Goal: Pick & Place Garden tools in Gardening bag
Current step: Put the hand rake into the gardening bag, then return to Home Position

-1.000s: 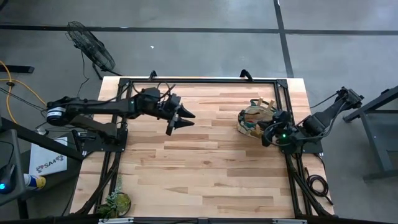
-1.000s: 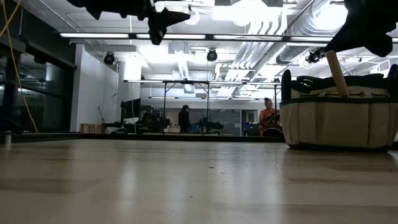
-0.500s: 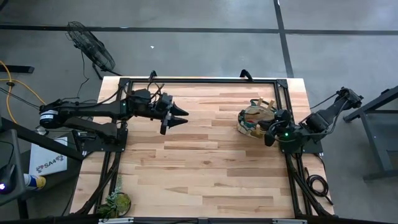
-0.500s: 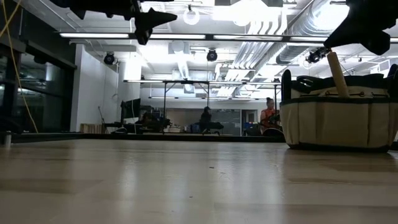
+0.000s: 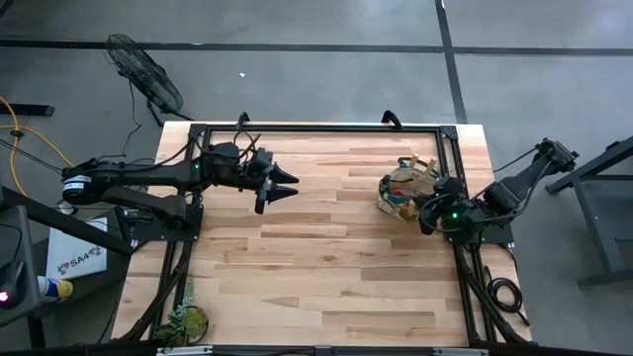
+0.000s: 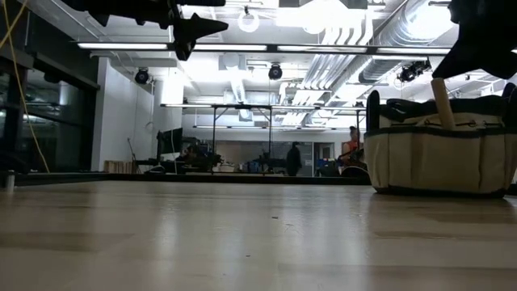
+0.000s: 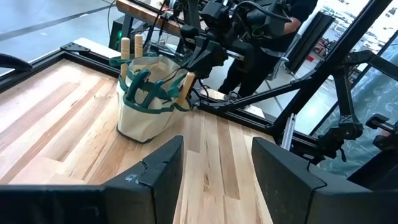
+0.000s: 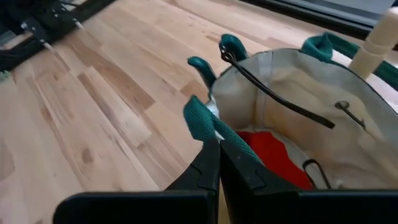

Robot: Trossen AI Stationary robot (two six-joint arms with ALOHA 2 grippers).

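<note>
High: left claw (image 5: 287, 185) hangs over the surface (image 5: 316, 267), fingers spread, holding nothing; gardening bag (image 5: 404, 190) sits at the surface's right edge, right claw (image 5: 427, 213) beside it. Left wrist: wooden tool handles (image 7: 130, 46) stick out of the bag. Right wrist: right claw (image 8: 219, 152) fully closed, empty, at the bag's green handle (image 8: 208, 127); red cloth (image 8: 273, 155) inside.

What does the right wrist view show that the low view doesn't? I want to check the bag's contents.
Only the right wrist view looks into the gardening bag: a red cloth piece lies at the bottom, and the shut right gripper sits at a green loop handle. Only the low view shows the bag's outer wall standing on the table, and the open left gripper high above it. Both show the bag and a wooden handle sticking out of it.
</note>
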